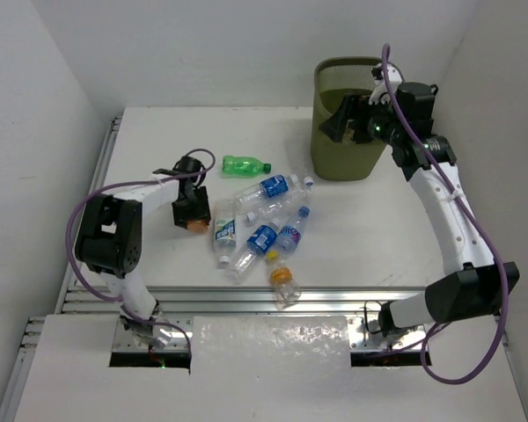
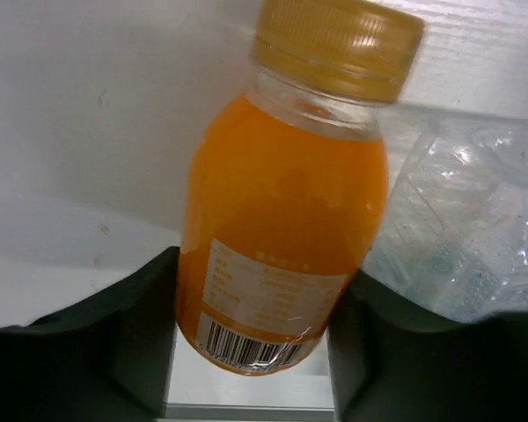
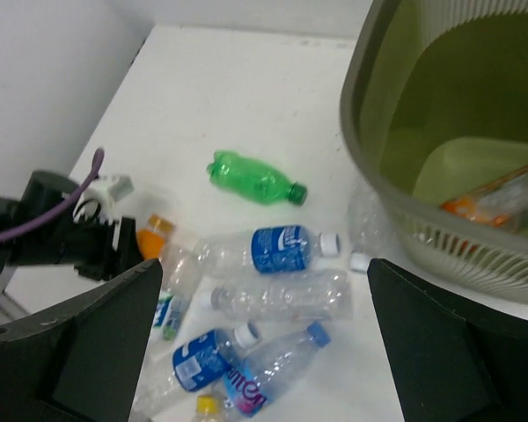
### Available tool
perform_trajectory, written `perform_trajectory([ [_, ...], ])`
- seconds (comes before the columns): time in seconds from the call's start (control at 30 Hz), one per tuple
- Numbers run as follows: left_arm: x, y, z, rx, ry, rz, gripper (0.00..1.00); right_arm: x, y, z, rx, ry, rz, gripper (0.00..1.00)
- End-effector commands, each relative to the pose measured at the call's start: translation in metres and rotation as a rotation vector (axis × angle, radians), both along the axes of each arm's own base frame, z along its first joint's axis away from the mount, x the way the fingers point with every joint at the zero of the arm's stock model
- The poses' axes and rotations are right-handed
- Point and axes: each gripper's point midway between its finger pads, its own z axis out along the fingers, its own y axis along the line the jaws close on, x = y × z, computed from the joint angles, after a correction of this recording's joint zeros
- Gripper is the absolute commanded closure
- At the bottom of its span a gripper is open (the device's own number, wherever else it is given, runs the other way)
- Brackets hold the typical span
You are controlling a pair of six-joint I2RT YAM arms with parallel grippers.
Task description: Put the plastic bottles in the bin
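An orange bottle (image 2: 282, 202) with a gold cap lies on the table at the left (image 1: 196, 226). My left gripper (image 1: 190, 211) is shut on it, and both dark fingers (image 2: 132, 325) press its sides. A green bottle (image 1: 245, 164) lies alone behind several clear bottles with blue labels (image 1: 264, 220). A small yellow-capped bottle (image 1: 284, 283) lies nearest the front edge. My right gripper (image 1: 348, 123) hangs open and empty by the rim of the olive bin (image 1: 345, 163). In the right wrist view, a bottle (image 3: 502, 198) lies inside the bin (image 3: 361, 114).
A crushed clear bottle (image 2: 462, 237) lies right against the orange one on its right. White walls close in the table on the left, back and right. An aluminium rail (image 1: 246, 299) runs along the table's front edge.
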Motion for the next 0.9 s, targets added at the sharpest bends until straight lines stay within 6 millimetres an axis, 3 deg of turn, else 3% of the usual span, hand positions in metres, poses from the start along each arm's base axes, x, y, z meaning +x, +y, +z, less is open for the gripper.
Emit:
perform_trajectory([
  [0.0,0.011,0.014,0.002,0.011,-0.02,0.037,0.6,-0.016,0.014,0.026,0.029,-0.095,0.061,0.01],
  [0.1,0.011,0.022,0.014,0.039,-0.044,0.068,0.95,-0.028,0.029,0.015,0.046,-0.078,0.115,0.01],
  [0.17,0.013,0.026,0.033,0.071,-0.108,0.086,0.96,-0.041,0.047,0.002,0.07,-0.055,0.182,0.01],
  [0.23,0.016,0.013,0.078,0.048,-0.261,0.076,1.0,-0.061,0.084,-0.011,0.116,-0.048,0.313,0.01],
  [0.27,0.018,0.001,0.095,0.007,-0.328,0.046,1.0,-0.081,0.105,-0.013,0.17,-0.036,0.443,0.01],
  [0.3,0.019,-0.022,0.134,-0.079,-0.487,-0.029,1.0,-0.098,0.125,-0.013,0.225,-0.03,0.533,0.01],
  [0.33,0.012,-0.052,0.153,-0.231,-0.539,-0.129,1.0,-0.107,0.14,-0.01,0.334,-0.051,0.596,0.01],
  [0.37,0.007,-0.072,0.188,-0.346,-0.696,-0.209,1.0,-0.123,0.154,-0.014,0.384,-0.037,0.685,0.01],
  [0.4,-0.011,-0.1,0.208,-0.515,-0.73,-0.328,1.0,-0.129,0.162,-0.009,0.424,-0.093,0.727,0.01],
  [0.53,-0.054,-0.149,0.278,-0.893,-0.918,-0.6,1.0,-0.137,0.191,-0.007,0.43,-0.082,0.769,0.01],
  [0.73,-0.078,-0.178,0.305,-1.071,-0.895,-0.715,1.0,-0.144,0.196,0.011,0.476,-0.146,0.82,0.01],
  [0.87,-0.079,-0.188,0.308,-1.094,-0.881,-0.73,1.0,-0.147,0.195,0.017,0.477,-0.171,0.833,0.01],
])
